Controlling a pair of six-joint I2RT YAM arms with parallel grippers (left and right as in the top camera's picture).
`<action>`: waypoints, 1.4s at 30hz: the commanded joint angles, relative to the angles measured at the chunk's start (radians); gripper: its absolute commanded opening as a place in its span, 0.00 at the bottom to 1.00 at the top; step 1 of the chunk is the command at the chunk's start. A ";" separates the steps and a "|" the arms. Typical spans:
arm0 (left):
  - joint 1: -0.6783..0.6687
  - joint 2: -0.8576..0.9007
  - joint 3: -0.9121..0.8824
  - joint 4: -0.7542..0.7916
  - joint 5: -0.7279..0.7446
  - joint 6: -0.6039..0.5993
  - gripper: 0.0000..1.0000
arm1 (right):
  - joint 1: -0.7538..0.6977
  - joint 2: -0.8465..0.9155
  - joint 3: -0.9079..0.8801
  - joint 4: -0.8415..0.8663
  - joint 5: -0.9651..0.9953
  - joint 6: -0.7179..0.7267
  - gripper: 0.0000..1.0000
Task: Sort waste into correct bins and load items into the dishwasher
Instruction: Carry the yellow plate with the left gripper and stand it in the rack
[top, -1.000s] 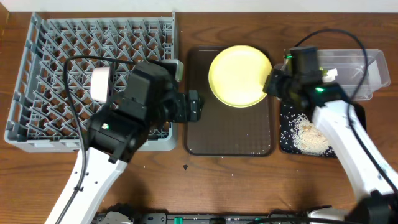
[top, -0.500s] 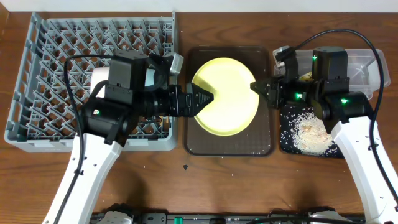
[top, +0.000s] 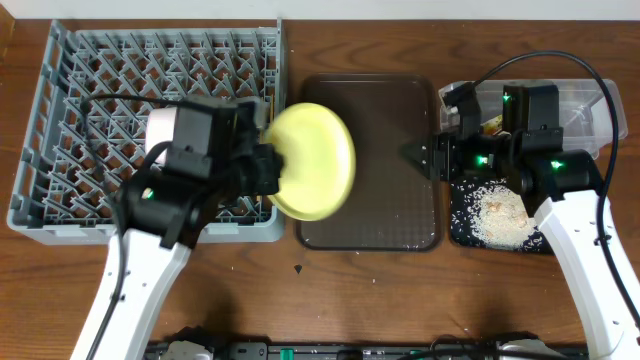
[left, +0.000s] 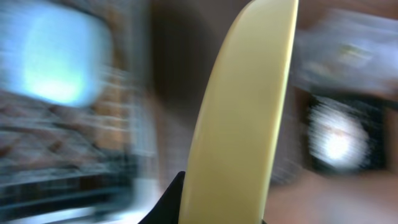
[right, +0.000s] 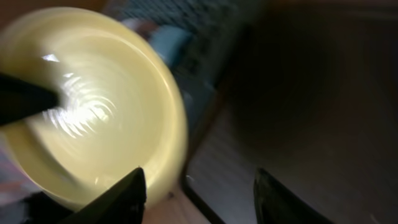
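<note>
My left gripper (top: 268, 167) is shut on the rim of the round yellow plate (top: 315, 160). It holds the plate tilted on edge in the air, over the left side of the brown tray and the rack's right edge. In the left wrist view the plate (left: 239, 118) stands edge-on between the dark fingers (left: 173, 200). My right gripper (top: 413, 157) hangs open over the brown tray's right edge, apart from the plate. Nothing is between its fingers (right: 118, 196), and the plate (right: 93, 106) fills only the left part of the view. The grey dish rack (top: 90, 70) lies to the left.
The brown tray (top: 385, 200) sits in the middle. Right of it, a black tray (top: 460, 225) holds a heap of white rice scraps (top: 500, 215). A clear tub (top: 585, 110) stands behind that tray. A white round thing (top: 160, 135) sits in the rack beside my left arm.
The plate has passed from my right gripper to my left. The left shut on its rim and carried it leftward, tipping it on edge. The right gripper opened and let go.
</note>
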 joint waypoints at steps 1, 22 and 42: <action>0.002 -0.113 0.016 -0.032 -0.668 0.142 0.08 | -0.008 -0.027 0.002 -0.056 0.195 0.010 0.58; 0.276 0.163 0.013 0.275 -1.090 0.740 0.08 | -0.007 -0.026 0.002 -0.084 0.195 0.010 0.66; 0.414 0.423 0.013 0.372 -0.872 0.785 0.56 | -0.007 -0.026 0.002 -0.087 0.195 0.010 0.67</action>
